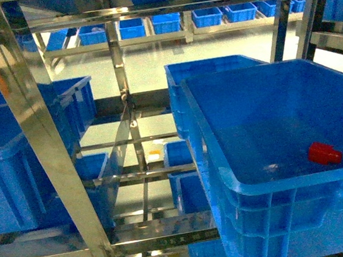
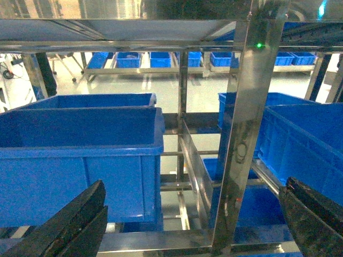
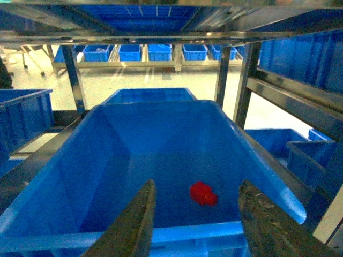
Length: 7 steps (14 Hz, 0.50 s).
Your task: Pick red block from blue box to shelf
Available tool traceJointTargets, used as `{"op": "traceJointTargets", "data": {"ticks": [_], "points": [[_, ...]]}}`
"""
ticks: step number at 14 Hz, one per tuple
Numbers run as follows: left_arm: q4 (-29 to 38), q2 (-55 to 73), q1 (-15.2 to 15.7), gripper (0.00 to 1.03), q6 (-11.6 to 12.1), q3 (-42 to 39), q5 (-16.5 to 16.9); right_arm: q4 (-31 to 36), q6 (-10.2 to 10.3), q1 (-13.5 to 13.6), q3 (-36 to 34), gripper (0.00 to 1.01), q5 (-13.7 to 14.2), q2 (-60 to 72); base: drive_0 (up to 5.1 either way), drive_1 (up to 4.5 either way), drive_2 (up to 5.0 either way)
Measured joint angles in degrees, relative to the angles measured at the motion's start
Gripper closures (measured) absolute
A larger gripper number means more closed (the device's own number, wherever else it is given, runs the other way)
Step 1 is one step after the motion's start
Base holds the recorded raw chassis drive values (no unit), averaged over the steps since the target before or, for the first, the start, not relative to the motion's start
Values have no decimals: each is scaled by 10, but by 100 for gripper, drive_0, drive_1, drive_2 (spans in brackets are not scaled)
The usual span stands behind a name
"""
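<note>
Red block (image 1: 324, 154): one only, lying tipped on its side on the floor of the blue box (image 1: 229, 178), toward the near right corner, close to the front wall and clear of the side walls.
Blue box: one holding the block, seated on a rail of the shelf (image 1: 39, 141) at the right; appears as a plain blue crate here, open-topped, nothing else inside.
Right gripper (image 3: 195, 225): jaws half open and closing, nothing between them, poised short of the box's front rim.
Left gripper (image 2: 193, 225): fingers far apart at the bottom corners of its wrist view, empty, facing a shelf post and other blue crates (image 2: 80, 155).
Key relation: block straight ahead and below the right gripper, between the two finger lines, slightly nearer the right finger; a forward, downward reach over the front rim likely needed.
Block axis: stud apparently pointing back and to the left; exact orientation hard to tell through blur.
Nearer arm: right, by judgement; left arm aimed well away from the box.
Count: one red block, two grippers, several blue crates on this shelf and on distant racks.
Task stage: block not yet grasped.
</note>
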Motion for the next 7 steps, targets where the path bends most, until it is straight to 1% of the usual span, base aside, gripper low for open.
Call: {"op": "traceJointTargets", "data": {"ticks": [1, 2, 3, 4, 5, 6, 7], "points": [[0, 0, 0, 5, 0, 0, 0, -57, -7, -32, -7, 75, -23, -77, 0, 0, 0], [0, 0, 0, 5, 0, 0, 0, -96, -7, -46, -14, 91, -41, -121, 0, 0, 0], [0, 0, 0, 5, 0, 0, 0, -127, -9, -58, -16, 99, -52, -157, 0, 0, 0], [0, 0, 0, 5, 0, 0, 0, -157, -9, -69, -16, 99, -61, -192, 0, 0, 0], [0, 0, 0, 5, 0, 0, 0, -182, -9, -92, -17, 99, -96, -217, 0, 0, 0], [0, 0, 0, 5, 0, 0, 0, -205, -10, -127, -17, 99, -117, -245, 0, 0, 0], [0, 0, 0, 5, 0, 0, 0, -228, -10, -132, -17, 99, -120, -271, 0, 0, 0]]}}
